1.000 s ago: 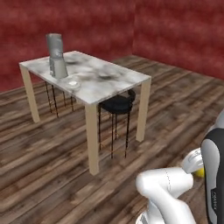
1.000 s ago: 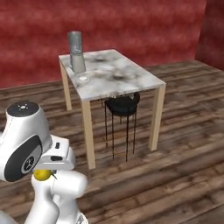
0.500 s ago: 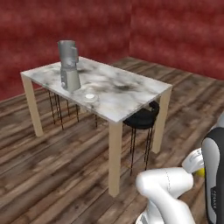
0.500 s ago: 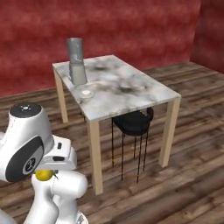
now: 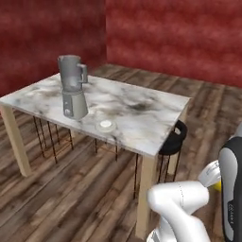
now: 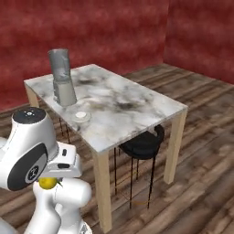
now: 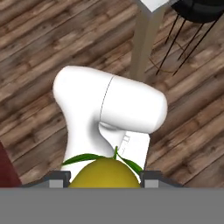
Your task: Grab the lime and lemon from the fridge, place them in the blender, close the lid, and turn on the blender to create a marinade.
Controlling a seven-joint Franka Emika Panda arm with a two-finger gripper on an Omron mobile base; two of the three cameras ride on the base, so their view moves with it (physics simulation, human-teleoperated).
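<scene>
Fruit, judged the lemon point(image 7: 105, 173), is gripped between the closed fingers of the gripper point(image 7: 105, 180), tucked low beside the robot. Ahead, on the marble table point(image 5: 142, 120), the blender point(image 5: 72, 87) is seen, its lid point(image 5: 105, 125) laid just beside it.

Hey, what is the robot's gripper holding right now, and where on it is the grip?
The gripper holds the lemon, one finger on each of its sides; its leafy stem end points away from the hand.

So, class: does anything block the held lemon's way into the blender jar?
Nothing visible does. The lid lies on the table beside the blender, leaving its mouth open; the gripper holds the lemon.
</scene>
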